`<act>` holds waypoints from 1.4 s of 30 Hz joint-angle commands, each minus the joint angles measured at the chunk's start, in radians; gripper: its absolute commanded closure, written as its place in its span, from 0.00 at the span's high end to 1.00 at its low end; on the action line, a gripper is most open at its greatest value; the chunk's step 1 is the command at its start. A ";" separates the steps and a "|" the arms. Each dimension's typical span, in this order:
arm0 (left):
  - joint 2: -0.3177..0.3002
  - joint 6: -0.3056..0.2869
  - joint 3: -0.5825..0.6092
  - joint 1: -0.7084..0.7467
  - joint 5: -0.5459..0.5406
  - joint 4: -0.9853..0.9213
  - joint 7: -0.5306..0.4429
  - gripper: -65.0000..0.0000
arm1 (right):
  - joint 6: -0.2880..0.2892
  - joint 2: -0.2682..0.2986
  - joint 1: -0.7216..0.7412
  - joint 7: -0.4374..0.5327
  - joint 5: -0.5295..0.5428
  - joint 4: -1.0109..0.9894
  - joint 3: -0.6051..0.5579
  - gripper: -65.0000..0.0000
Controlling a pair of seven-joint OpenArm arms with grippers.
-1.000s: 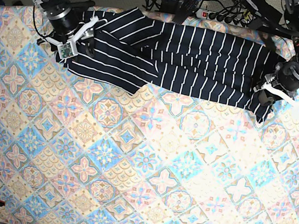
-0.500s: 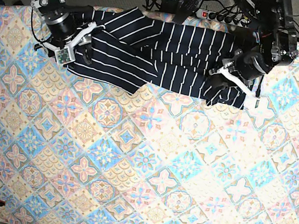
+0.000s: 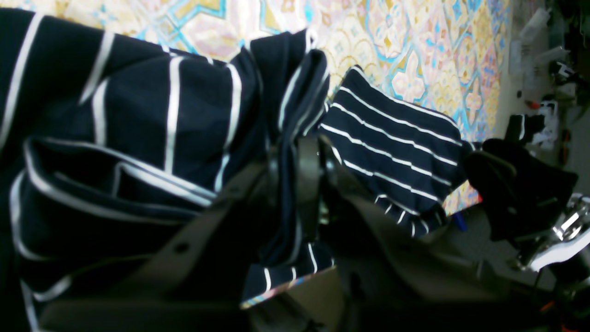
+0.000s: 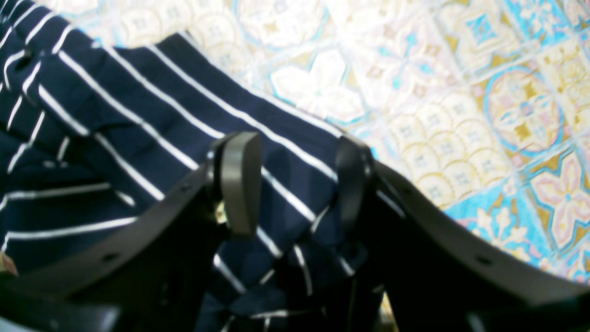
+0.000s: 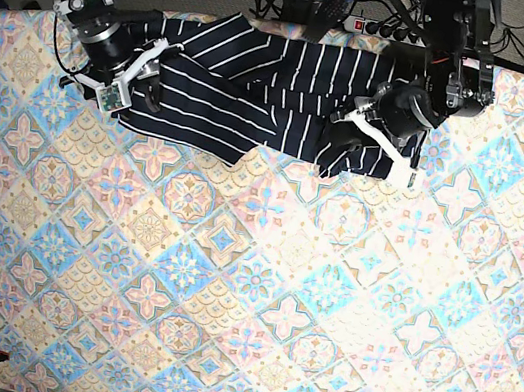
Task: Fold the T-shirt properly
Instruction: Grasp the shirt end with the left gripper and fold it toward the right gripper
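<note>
In the base view the T-shirt (image 5: 260, 94) lies along the far edge of the cloth (image 5: 256, 286), bunched and partly folded over itself.

On the left side of this view is the right gripper (image 5: 145, 84). Its fingers (image 4: 239, 180) are spread apart, and nothing is pinched between them. In the right wrist view the striped fabric (image 4: 138, 133) lies under and between the two fingers, and one hem runs just beyond the fingertips. Past that hem, to the right of the fingers, the patterned cloth (image 4: 461, 92) is bare.

On the right side of the base view is the left gripper (image 5: 337, 143), over the right end of the shirt. Its fingers (image 3: 306, 184) are pressed almost together and pinch a thick fold of the T-shirt (image 3: 138, 138). The fabric bunches up around the fingertips and hangs on both sides of them. To the right of the fingers a flat part of the shirt lies on the cloth (image 3: 415, 46). Beyond it the dark shape of the other arm is visible, but it is blurred.
</note>
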 commanded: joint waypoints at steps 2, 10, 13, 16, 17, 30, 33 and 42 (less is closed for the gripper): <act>-0.026 -0.007 0.002 -0.003 -0.074 0.021 -0.007 0.14 | -0.002 0.007 0.003 0.025 0.013 0.018 0.006 0.41; -0.169 -0.007 0.041 -0.001 -0.350 0.023 -0.013 0.56 | -0.002 0.007 0.003 0.025 0.013 0.018 0.004 0.41; -0.204 -0.007 -0.016 -0.001 -0.395 0.023 -0.015 0.60 | -0.002 0.007 0.017 0.025 0.013 0.018 0.001 0.41; -0.226 -0.007 -0.108 0.000 -0.396 0.023 -0.009 0.60 | -0.002 0.007 0.017 0.025 0.013 0.018 0.001 0.41; -0.240 -0.007 -0.127 0.002 -0.396 0.023 -0.009 0.60 | -0.002 0.007 0.017 0.025 0.013 0.018 0.001 0.41; -0.277 -0.007 -0.093 0.086 -0.249 0.018 -0.009 0.60 | -0.002 0.007 0.015 0.025 0.013 0.018 0.000 0.41; -0.269 -0.007 -0.047 0.085 -0.192 0.016 -0.013 0.60 | -0.002 0.007 0.015 0.025 0.013 0.018 0.000 0.41; -0.267 -0.006 0.071 0.076 -0.143 -0.034 -0.016 0.26 | -0.002 0.007 0.014 0.025 0.013 0.020 0.004 0.41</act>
